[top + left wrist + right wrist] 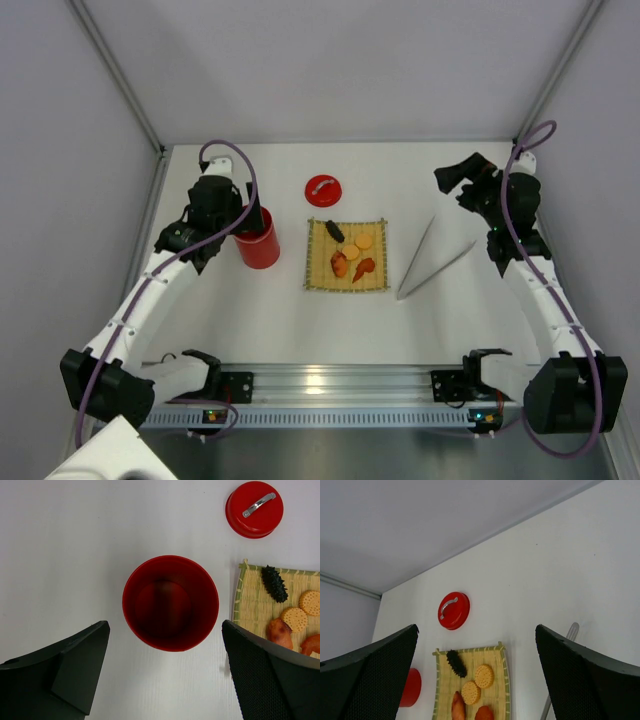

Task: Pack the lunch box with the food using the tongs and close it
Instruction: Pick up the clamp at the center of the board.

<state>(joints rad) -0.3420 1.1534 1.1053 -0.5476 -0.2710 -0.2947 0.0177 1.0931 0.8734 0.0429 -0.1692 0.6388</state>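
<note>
The open red lunch box (258, 240) stands left of the bamboo mat (322, 275), and its inside (170, 602) holds nothing. Its red lid (323, 188) lies handle-up behind the mat. The food (352, 258) lies on the mat: a dark piece (275, 583), two round orange-yellow slices (294, 618) and reddish-brown chunks (280, 632). The silver tongs (432, 260) lie flat right of the mat. My left gripper (165, 645) hangs open above the lunch box's near side. My right gripper (455, 180) is open in the air, behind the tongs, holding nothing.
Grey walls close in the white table at the back and both sides. An aluminium rail (330, 385) with the arm bases runs along the near edge. In the right wrist view the lid (453, 610) and the mat (445, 685) are seen ahead, between my open fingers.
</note>
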